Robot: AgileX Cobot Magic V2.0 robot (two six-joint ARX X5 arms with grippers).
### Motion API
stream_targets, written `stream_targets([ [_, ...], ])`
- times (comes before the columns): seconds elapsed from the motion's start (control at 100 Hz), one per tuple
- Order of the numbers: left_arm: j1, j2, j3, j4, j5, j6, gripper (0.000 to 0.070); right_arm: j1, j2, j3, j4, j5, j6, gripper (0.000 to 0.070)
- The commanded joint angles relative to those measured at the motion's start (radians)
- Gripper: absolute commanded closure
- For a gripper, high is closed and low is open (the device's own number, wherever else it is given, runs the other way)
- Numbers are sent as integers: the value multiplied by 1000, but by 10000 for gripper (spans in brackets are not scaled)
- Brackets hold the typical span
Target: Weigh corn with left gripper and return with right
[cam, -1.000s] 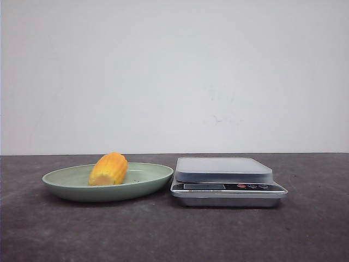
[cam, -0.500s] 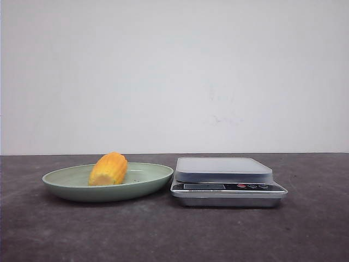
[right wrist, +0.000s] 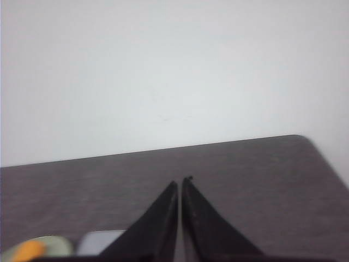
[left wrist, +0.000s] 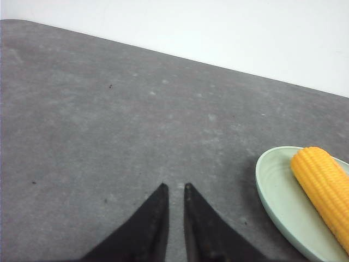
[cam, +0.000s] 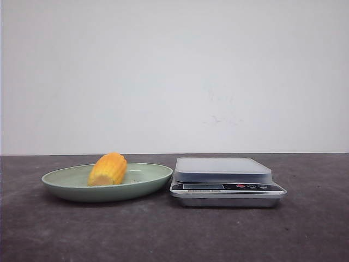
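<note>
The corn (cam: 108,170), a short yellow-orange cob, lies in the pale green dish (cam: 146,178) on the left of the table. The silver kitchen scale (cam: 223,170) stands just right of the dish, with nothing on its platform. Neither gripper shows in the front view. In the left wrist view my left gripper (left wrist: 175,188) is empty, its jaws a little apart, over bare table and clear of the dish (left wrist: 275,194) and corn (left wrist: 325,188). My right gripper (right wrist: 181,181) is shut and empty above the table; the corn (right wrist: 27,251) and scale (right wrist: 101,242) are blurred at the edge of its view.
The table (cam: 174,234) is dark grey, with a plain white wall behind it. Its rounded far corner (right wrist: 305,141) shows in the right wrist view.
Dish and scale sit a pixel or two further left in the front view. The corn still lies in the dish.
</note>
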Motion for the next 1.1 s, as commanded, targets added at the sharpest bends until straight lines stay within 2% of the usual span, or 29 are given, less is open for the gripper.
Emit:
stream_targets([
  [0.0,1,0,-18,-6,2,12,694,-34,-38,-120,115,-28,-48,695],
  [0.08,1,0,-18,-6,2,12,694,-90,-86,-280,249,-74,-55,695],
  [0.18,1,0,-18,-6,2,11,694,-148,-134,-461,366,-79,-58,695],
  [0.51,1,0,-18,-6,2,11,694,-208,-302,-852,523,-161,-71,695],
  [0.69,1,0,-18,-6,2,11,694,-209,-319,-967,627,-263,-128,695],
  [0.82,1,0,-18,-6,2,11,694,-209,-319,-1003,637,-261,-130,695],
  [1.09,1,0,-18,-6,2,10,694,-209,-319,-1004,577,-245,-171,695],
])
